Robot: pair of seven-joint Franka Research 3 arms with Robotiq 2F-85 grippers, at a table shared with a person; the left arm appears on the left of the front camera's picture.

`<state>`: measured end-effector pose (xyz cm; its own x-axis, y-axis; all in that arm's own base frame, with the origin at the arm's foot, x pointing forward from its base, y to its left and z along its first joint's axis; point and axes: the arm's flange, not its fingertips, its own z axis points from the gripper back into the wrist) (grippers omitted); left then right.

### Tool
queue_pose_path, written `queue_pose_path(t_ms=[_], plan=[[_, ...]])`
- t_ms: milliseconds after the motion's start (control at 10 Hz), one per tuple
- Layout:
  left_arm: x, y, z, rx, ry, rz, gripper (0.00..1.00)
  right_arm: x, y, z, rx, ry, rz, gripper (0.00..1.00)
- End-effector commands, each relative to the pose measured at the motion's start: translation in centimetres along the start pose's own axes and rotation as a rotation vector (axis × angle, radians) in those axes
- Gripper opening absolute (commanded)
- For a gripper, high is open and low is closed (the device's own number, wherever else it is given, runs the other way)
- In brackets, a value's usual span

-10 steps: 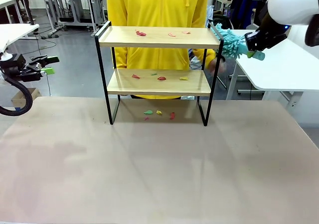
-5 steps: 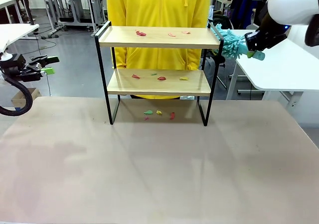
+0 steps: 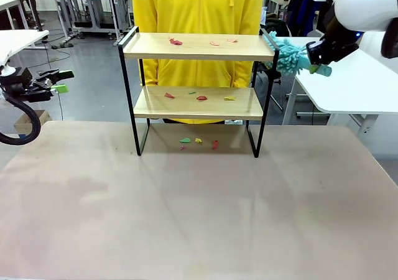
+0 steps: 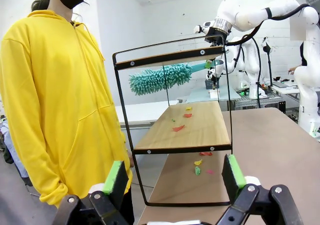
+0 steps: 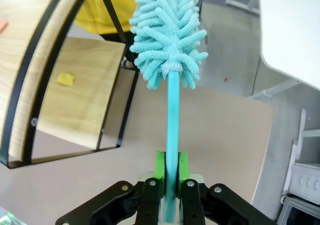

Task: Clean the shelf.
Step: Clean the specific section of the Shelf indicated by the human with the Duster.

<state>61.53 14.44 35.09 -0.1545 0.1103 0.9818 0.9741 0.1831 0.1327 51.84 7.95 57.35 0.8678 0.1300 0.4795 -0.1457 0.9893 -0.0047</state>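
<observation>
- The right gripper (image 3: 315, 56) is clenched on the teal handle of the microfibre duster (image 3: 287, 51); in its wrist view the green pads (image 5: 159, 166) pinch the stick from both sides.
- Since a second ago the duster head has barely moved, still level with the raised right rail of the shelf (image 3: 155, 45). The person's hand that showed behind the right post has gone.
- My reading: the sweep of the top board is about to start, and nothing is cleaned yet. Paper scraps (image 3: 176, 42) lie on the top board, more on the lower board, and a few on the table (image 3: 199, 230) under the rack.
- The shelf stands at the far middle of the table, just in front of the person in yellow (image 3: 196, 6).
- The head must clear the right rail before it can run leftwards; the far edge is open, so scraps could fall toward the person.
- The white side table (image 3: 354, 87) sits close under the right arm.
- The left gripper (image 3: 61, 81) hangs released, well apart at the left, leaving the near side free.
</observation>
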Motion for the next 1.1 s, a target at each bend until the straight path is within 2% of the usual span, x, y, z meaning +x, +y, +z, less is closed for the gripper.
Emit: queue_pose_path(t_ms=[0,200,500,700,1000], plan=[[0.2,-0.1,0.0,0.0,0.004,-0.009,1.0,0.0,-4.4,2.3,-0.006,0.055,0.077,0.13],[0.2,-0.1,0.0,0.0,0.004,-0.009,1.0,-0.9,-9.0,4.4,-0.032,0.125,0.181,0.13],[0.2,-0.1,0.0,0.0,0.004,-0.009,1.0,-3.8,-12.8,7.3,-0.04,0.35,0.422,0.13],[0.2,-0.1,0.0,0.0,0.004,-0.009,1.0,-6.1,-12.9,8.7,-0.013,0.483,0.576,0.13],[0.2,-0.1,0.0,0.0,0.004,-0.009,1.0,-9.9,-9.9,9.0,0.14,0.632,0.826,0.13]])
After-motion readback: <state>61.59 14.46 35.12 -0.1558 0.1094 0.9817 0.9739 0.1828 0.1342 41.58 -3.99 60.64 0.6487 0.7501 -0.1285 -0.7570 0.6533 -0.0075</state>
